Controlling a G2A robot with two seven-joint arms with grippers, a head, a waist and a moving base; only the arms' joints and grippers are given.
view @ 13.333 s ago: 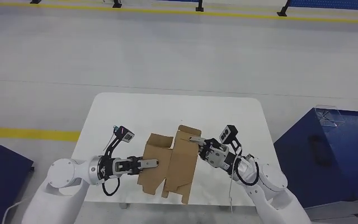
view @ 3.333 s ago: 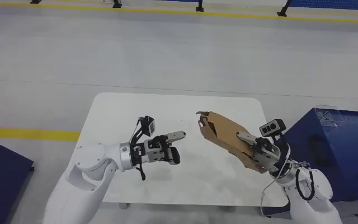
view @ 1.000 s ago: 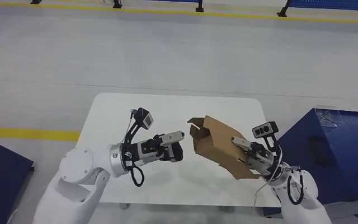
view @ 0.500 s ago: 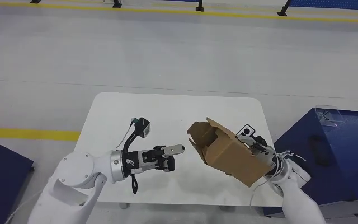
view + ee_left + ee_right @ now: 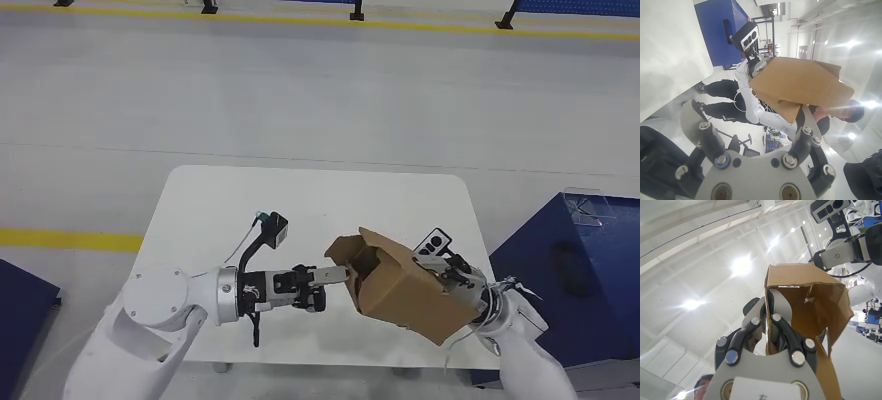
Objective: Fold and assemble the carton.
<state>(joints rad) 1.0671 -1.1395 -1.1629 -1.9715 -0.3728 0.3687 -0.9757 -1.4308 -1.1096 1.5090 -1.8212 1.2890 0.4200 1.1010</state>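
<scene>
White table (image 5: 300, 200) on a grey hall floor (image 5: 300, 90). I list one brown carton (image 5: 405, 290), opened into a sleeve with ragged flap edges, held off the surface near the table edge. The right gripper (image 5: 767, 306) clamps its wall. The left gripper (image 5: 335, 272), fingers spread, sits at the facing flap.

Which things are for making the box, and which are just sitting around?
For the job: brown cardboard carton; right gripper clamping its wall; open left gripper at its open end; white table beneath.
Just lying about: dark blue cabinet beside the table; clear plastic stand on top of it.
</scene>
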